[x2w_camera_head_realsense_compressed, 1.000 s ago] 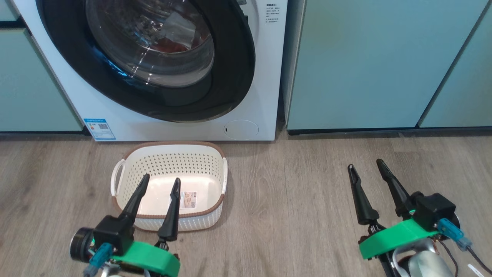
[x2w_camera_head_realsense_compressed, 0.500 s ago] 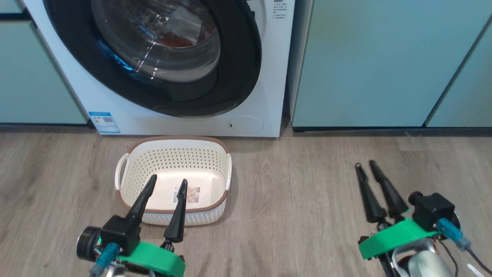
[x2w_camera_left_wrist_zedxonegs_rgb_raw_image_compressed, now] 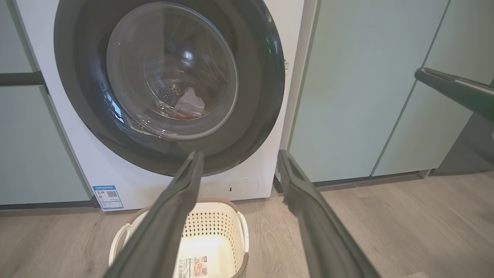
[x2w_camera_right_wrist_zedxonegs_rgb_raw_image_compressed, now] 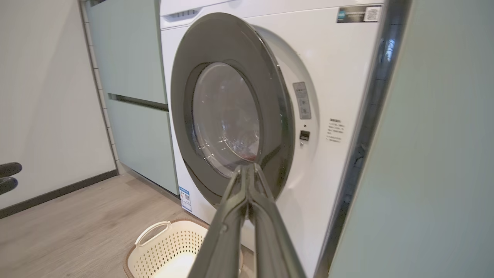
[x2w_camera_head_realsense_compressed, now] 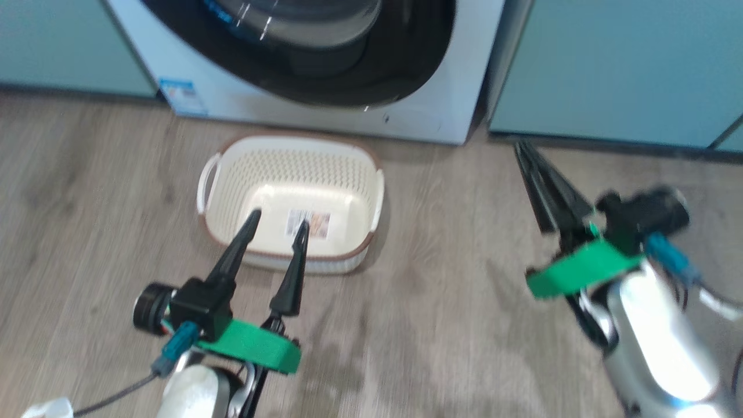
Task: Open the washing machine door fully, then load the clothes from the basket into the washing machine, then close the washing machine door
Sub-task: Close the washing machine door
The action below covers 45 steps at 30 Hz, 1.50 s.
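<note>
Looked to be at the last step: shutting the door (x2w_camera_right_wrist_zedxonegs_rgb_raw_image_compressed: 227, 112). Saw the clothes (x2w_camera_left_wrist_zedxonegs_rgb_raw_image_compressed: 179, 114) as a patch of red through the glass, already inside the machine (x2w_camera_head_realsense_compressed: 429, 116). Found the basket (x2w_camera_head_realsense_compressed: 290, 174) on the floor (x2w_camera_head_realsense_compressed: 464, 325) just before it, with nothing in it but a label (x2w_camera_head_realsense_compressed: 307, 223). Judged the door not yet latched, seeing its free edge stand a little off the white front in the right wrist view. Found the right gripper (x2w_camera_right_wrist_zedxonegs_rgb_raw_image_compressed: 247, 166) pinched together on nothing, apart from the door, on the cabinet (x2w_camera_head_realsense_compressed: 609, 69) side of the machine. Found the left gripper (x2w_camera_head_realsense_compressed: 279, 219) spread wide and empty, hanging above the basket's near side. Next, probably: bring the closed right fingers onto the black rim near the free edge, clear of the glass bowl, and press until flush. Counted one machine, one door, one basket, one red garment, one label, one blue sticker (x2w_camera_left_wrist_zedxonegs_rgb_raw_image_compressed: 107, 196), one round flap (x2w_camera_left_wrist_zedxonegs_rgb_raw_image_compressed: 243, 188), two grippers.
</note>
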Tool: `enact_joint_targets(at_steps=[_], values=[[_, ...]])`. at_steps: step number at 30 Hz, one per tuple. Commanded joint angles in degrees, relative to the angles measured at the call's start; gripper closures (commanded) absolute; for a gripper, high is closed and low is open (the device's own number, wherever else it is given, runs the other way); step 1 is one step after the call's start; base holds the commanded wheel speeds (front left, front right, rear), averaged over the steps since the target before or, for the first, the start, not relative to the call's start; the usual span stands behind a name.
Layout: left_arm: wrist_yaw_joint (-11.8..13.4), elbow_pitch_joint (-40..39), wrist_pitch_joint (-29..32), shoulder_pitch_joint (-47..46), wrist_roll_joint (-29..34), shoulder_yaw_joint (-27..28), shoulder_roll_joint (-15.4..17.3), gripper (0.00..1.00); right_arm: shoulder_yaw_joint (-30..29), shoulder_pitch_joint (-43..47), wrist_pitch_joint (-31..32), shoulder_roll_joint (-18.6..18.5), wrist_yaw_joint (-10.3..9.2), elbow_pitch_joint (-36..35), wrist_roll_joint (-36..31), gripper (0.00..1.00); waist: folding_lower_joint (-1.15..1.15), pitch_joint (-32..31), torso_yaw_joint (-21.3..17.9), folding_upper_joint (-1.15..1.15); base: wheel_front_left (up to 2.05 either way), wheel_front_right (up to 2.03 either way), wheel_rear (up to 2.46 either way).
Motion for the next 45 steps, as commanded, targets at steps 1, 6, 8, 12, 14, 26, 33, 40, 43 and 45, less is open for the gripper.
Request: enact_joint_targets(at_steps=[1, 6, 8, 12, 14, 26, 33, 40, 43, 45], values=[[0.50, -2.27, -0.55, -3.26, 0.03, 1.19, -0.06, 0.00, 3.08, -4.79, -0.65, -1.23, 0.00, -1.06, 0.46, 1.00, 0.00, 4.95, 3.49, 0.00, 0.00, 0.00, 0.00], [1.19, -3.08, -0.55, -6.56, -0.71, -0.55, -0.06, 0.00, 8.78, -16.31, -0.45, -5.76, 0.00, 2.31, 2.80, 1.00, 0.00, 10.05, 6.27, 0.00, 0.00, 0.00, 0.00], [1.54, -3.34, -0.55, -7.76, -1.15, -1.30, -0.06, 0.00, 10.98, -20.73, -0.26, -7.66, 0.00, 4.05, 3.57, 1.00, 0.00, 11.74, 7.42, 0.00, 0.00, 0.00, 0.00], [2.28, -4.31, -0.55, -9.65, -2.16, -2.84, -0.06, 0.00, 14.51, -28.82, 0.41, -10.77, 0.00, 8.27, 5.79, 1.00, 0.00, 15.00, 9.50, 0.00, 0.00, 0.00, 0.00], [2.66, -4.90, -0.55, -10.38, -2.54, -3.35, -0.06, 0.00, 16.17, -32.68, 0.75, -11.79, 0.00, 10.46, 6.90, 1.00, 0.00, 16.40, 10.30, 0.00, 0.00, 0.00, 0.00], [4.22, -5.52, -0.55, -12.36, -4.29, -5.57, -0.06, 0.00, 22.11, -51.15, 1.62, -13.99, 0.00, 27.92, 9.87, 1.00, 0.00, 21.16, 13.43, 0.00, 0.00, 0.00, 0.00], [4.71, -5.60, -0.55, -12.81, -4.82, -6.49, -0.06, 0.00, 22.54, -56.30, 0.95, -13.79, 0.00, 35.37, 10.85, 1.00, 0.00, 21.93, 14.10, 0.00, 0.00, 0.00, 0.00], [5.03, -5.82, -0.55, -13.38, -5.61, -6.90, -0.06, 0.00, 21.92, -62.26, 0.47, -13.65, 0.00, 42.87, 9.71, 1.00, 0.00, 23.04, 15.16, 0.00, 0.00, 0.00, 0.00], [5.45, -5.92, -0.55, -13.74, -6.26, -6.75, -0.06, 0.00, 21.15, -64.80, 0.23, -13.89, 0.00, 45.56, 9.13, 1.00, 0.00, 23.30, 15.68, 0.00, 0.00, 0.00, 0.00], [5.59, -5.94, -0.55, -13.90, -6.58, -6.68, -0.06, 0.00, 20.62, -66.41, 0.14, -13.81, 0.00, 47.41, 8.72, 1.00, 0.00, 23.44, 15.95, 0.00, 0.00, 0.00, 0.00]])
